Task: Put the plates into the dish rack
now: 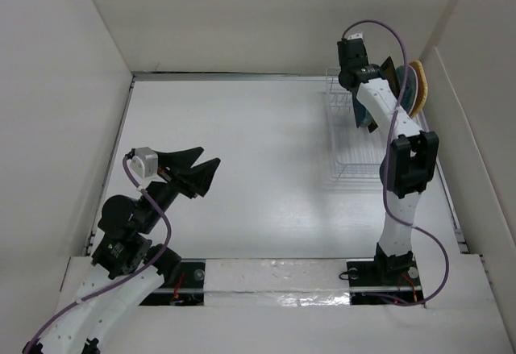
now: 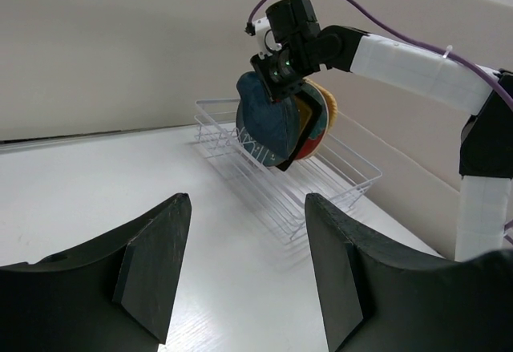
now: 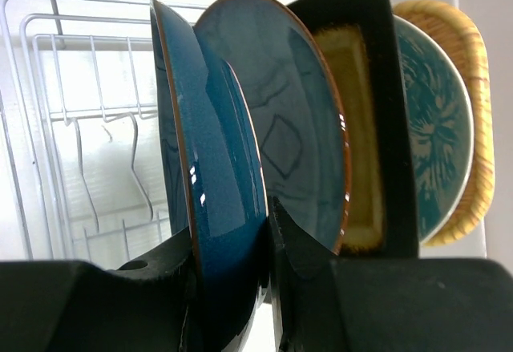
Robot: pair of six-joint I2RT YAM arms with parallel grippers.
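My right gripper [image 3: 228, 240] is shut on the rim of the dark blue leaf-shaped plate [image 3: 212, 151] and holds it upright on edge in the white wire dish rack [image 3: 80, 119]. Behind it stand the grey-teal round plate [image 3: 300, 119], the black square plate with amber centre [image 3: 365, 119], the round plate with teal flowers [image 3: 433, 135] and the orange-yellow plate [image 3: 469, 55]. In the top view the right gripper [image 1: 362, 96] is over the rack [image 1: 355, 167] at the far right. My left gripper [image 1: 199, 168] is open and empty, high at the near left.
White walls enclose the table on the left, back and right; the rack stands close to the right wall. The near half of the rack [image 2: 321, 184] holds no plates. The right arm [image 2: 417, 63] reaches over the rack.
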